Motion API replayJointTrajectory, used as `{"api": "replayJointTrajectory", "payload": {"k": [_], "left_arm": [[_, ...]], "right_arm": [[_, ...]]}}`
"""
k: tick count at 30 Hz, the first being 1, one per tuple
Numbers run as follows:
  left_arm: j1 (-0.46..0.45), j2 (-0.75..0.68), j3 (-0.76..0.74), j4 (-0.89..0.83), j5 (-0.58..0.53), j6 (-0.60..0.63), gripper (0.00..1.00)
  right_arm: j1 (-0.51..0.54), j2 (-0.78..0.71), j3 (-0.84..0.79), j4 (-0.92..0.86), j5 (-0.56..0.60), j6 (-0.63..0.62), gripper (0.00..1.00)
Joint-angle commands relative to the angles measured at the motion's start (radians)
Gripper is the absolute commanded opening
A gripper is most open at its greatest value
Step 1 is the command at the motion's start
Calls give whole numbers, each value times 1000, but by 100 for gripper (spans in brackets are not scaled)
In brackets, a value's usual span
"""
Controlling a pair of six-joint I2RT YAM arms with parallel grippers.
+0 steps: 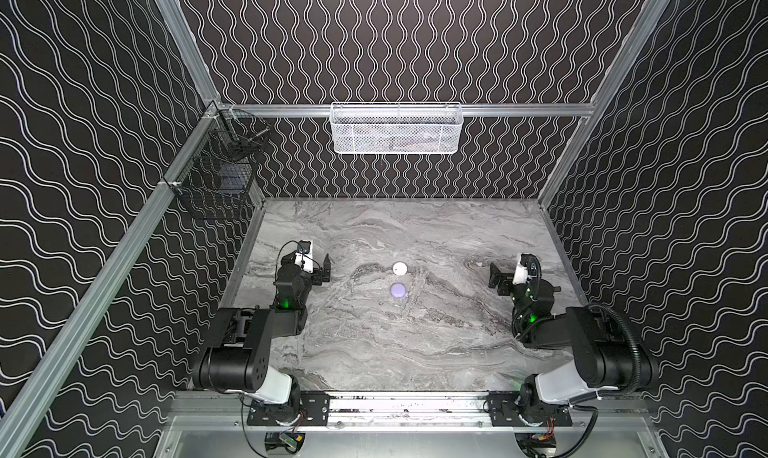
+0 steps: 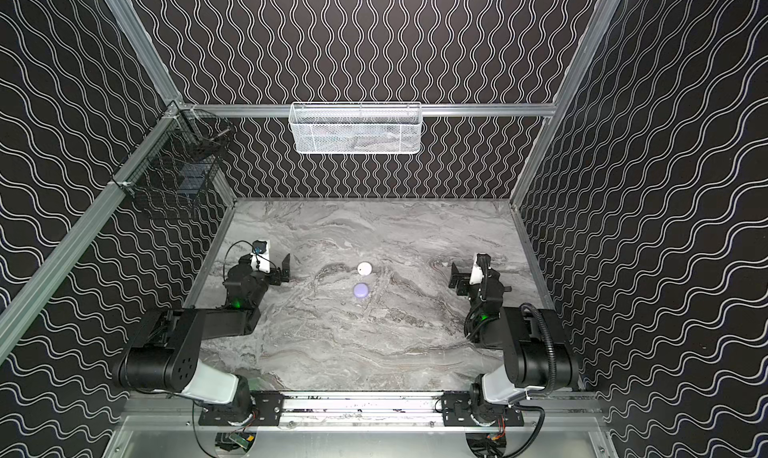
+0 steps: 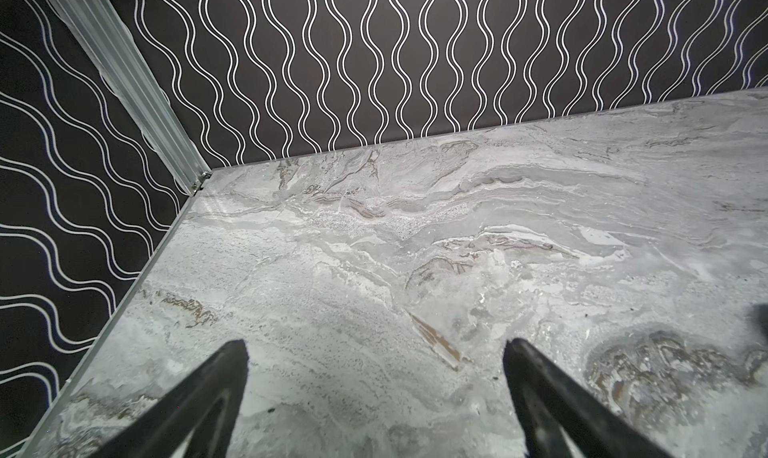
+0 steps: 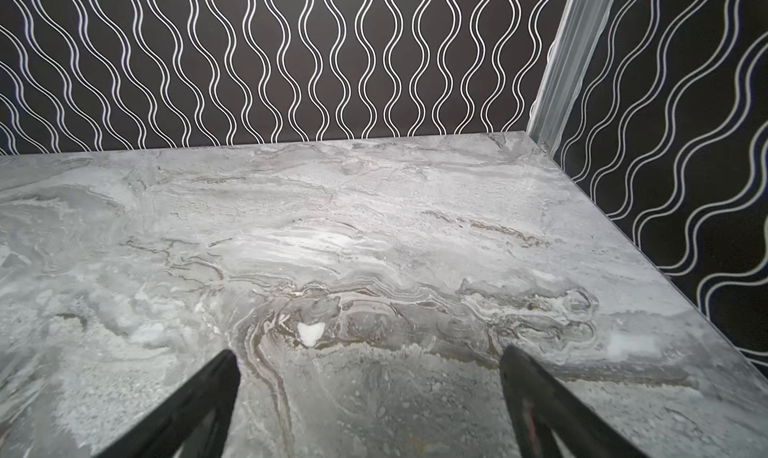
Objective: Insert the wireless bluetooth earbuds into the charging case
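Observation:
Two round charging cases lie close together mid-table in both top views: a white case [image 1: 399, 268] [image 2: 364, 268] and, just nearer the front, a pale lavender case [image 1: 398, 290] [image 2: 360, 290]. Both look closed. The earbuds are out of view in every frame. My left gripper [image 1: 324, 271] [image 2: 284, 271] hovers low at the left, well apart from the cases, and stands open with only bare marble between its fingers [image 3: 376, 343]. Far to the right, my right gripper [image 1: 494, 278] [image 2: 454, 277] is open and empty too [image 4: 369, 350]. Neither wrist view shows a case.
A grey marble tabletop [image 1: 374, 343] is boxed in by black wavy-patterned walls. A white mesh basket [image 1: 396, 129] hangs on the back rail and a black wire basket [image 1: 216, 173] on the left rail. Both arm bases sit on the front aluminium rail [image 1: 407, 406].

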Motion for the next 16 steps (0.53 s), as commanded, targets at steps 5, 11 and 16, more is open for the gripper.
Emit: {"api": "replayJointTrajectory", "payload": {"k": [5, 11, 16], "left_arm": [[2, 6, 4, 27, -3, -3, 99], [2, 12, 12, 17, -2, -2, 99], [2, 4, 1, 29, -2, -3, 99]], "right_arm": [[0, 4, -5, 69, -15, -1, 100], [0, 3, -10, 82, -7, -3, 100], [3, 6, 30, 10, 108, 47, 100]]}}
